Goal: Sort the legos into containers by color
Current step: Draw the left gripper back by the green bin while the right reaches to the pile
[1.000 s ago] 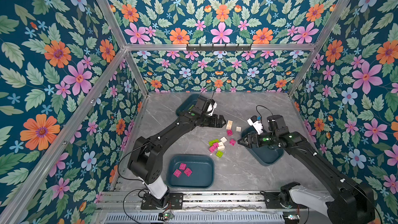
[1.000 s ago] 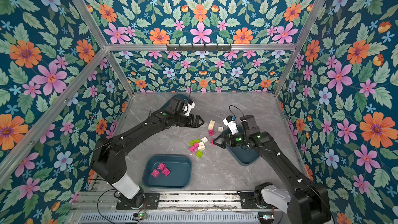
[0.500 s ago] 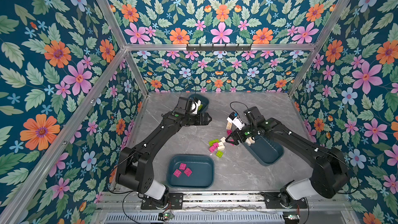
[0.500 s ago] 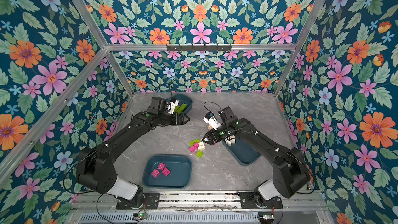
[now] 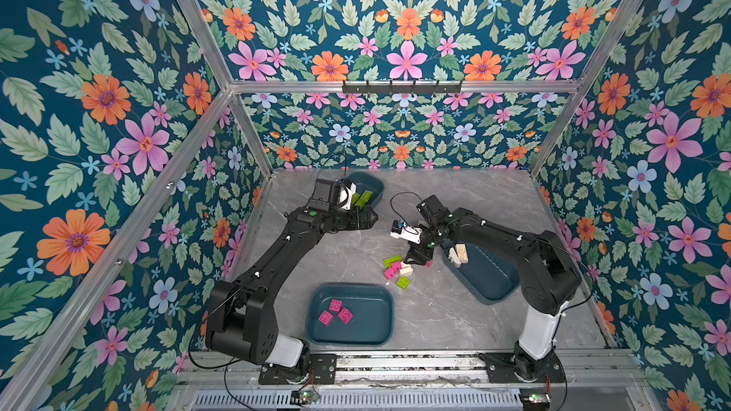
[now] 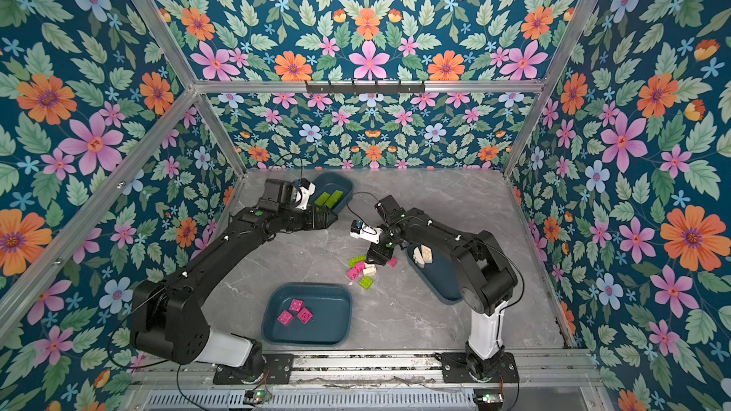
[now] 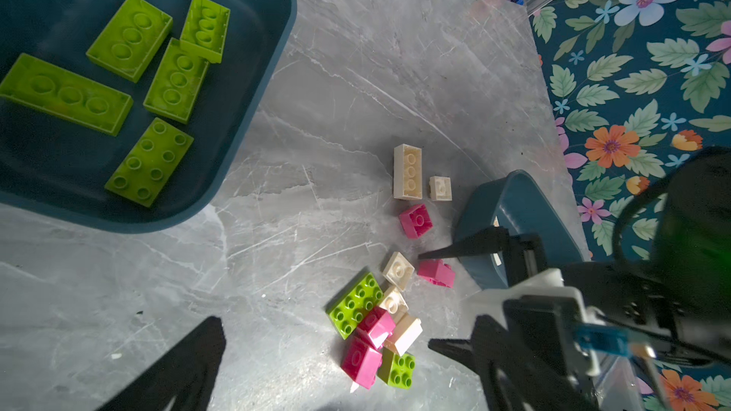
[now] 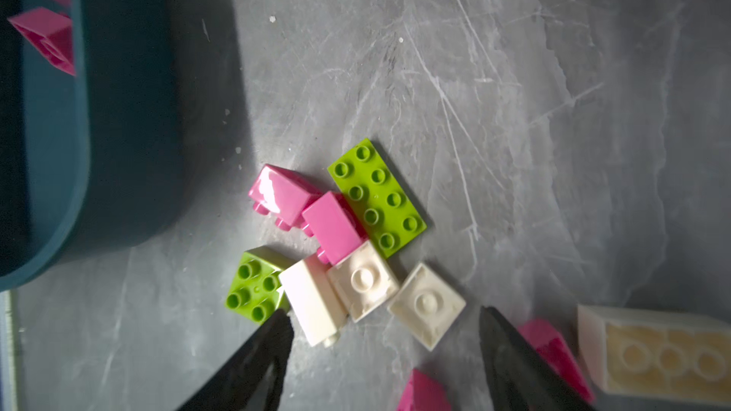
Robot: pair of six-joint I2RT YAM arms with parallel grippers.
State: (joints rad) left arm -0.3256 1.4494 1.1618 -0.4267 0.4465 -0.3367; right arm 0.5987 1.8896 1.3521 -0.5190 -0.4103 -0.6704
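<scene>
By my reckoning the sort is about half done. The green bin [image 7: 237, 112], in the far left corner of the bench [image 5: 348, 255], holds five lime bricks [image 7: 154, 156]. The pink bin [image 5: 368, 330], at the left part of the near edge, holds three magenta bricks [image 5: 335, 304]. The cream bin [image 5: 490, 282], along the right edge, shows at least two cream bricks [image 5: 461, 253] at its far end. My own arm hides part of it.

Left to sort is a tight pile [image 5: 397, 270] in the middle of the bench. It has a long green brick [image 8: 377, 197], a square green brick [image 8: 257, 290], two pink bricks [image 8: 285, 195] touching each other, and three cream ones. A few strays lie just beyond it toward the far edge, among them a long cream brick [image 7: 407, 171] lying studs down and a pink square [image 7: 415, 221].

My right gripper [image 8: 381, 320] is low over the pile's cream side, jaws partly open and holding nothing. The cream square [image 8: 427, 304], studs down, lies between my fingertips. It is nearer the tip that has a stray pink brick [image 8: 553, 345] on its outer side. The cream brick on its side [image 8: 312, 302] pokes into the same gap by the other tip, so I judge a clean single pick is not certain.

My left gripper [image 5: 368, 217] hangs just off the green bin's near rim, jaws wide apart and empty, apart from the pile.
</scene>
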